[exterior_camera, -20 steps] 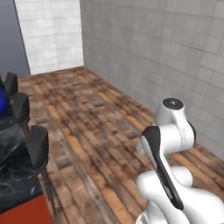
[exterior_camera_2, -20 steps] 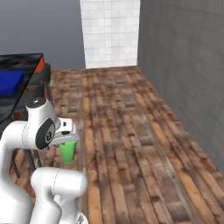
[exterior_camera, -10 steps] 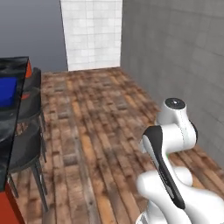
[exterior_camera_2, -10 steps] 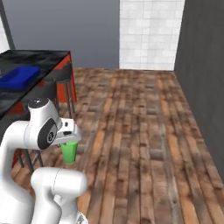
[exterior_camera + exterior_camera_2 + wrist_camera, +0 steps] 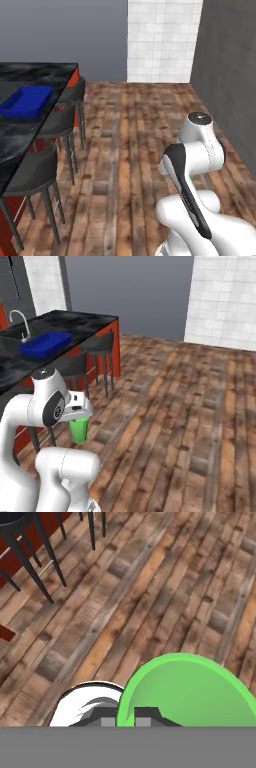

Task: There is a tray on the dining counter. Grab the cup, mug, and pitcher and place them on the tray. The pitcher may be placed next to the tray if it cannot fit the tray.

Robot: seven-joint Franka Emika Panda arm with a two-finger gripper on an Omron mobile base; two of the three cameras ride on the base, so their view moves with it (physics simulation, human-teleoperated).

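The gripper (image 5: 79,415) is pinched on the rim of the green cup (image 5: 78,429), which hangs upright below it above the wooden floor (image 5: 170,406). The blue tray (image 5: 45,343) sits on the dining counter (image 5: 85,321), well apart to the gripper's left. No writing is readable.

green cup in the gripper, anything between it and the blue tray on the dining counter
The black stools stand along the dining counter edge, between the held cup and the tray. They sit below the countertop. Nothing visible lies on the counter around the tray except the faucet behind it.
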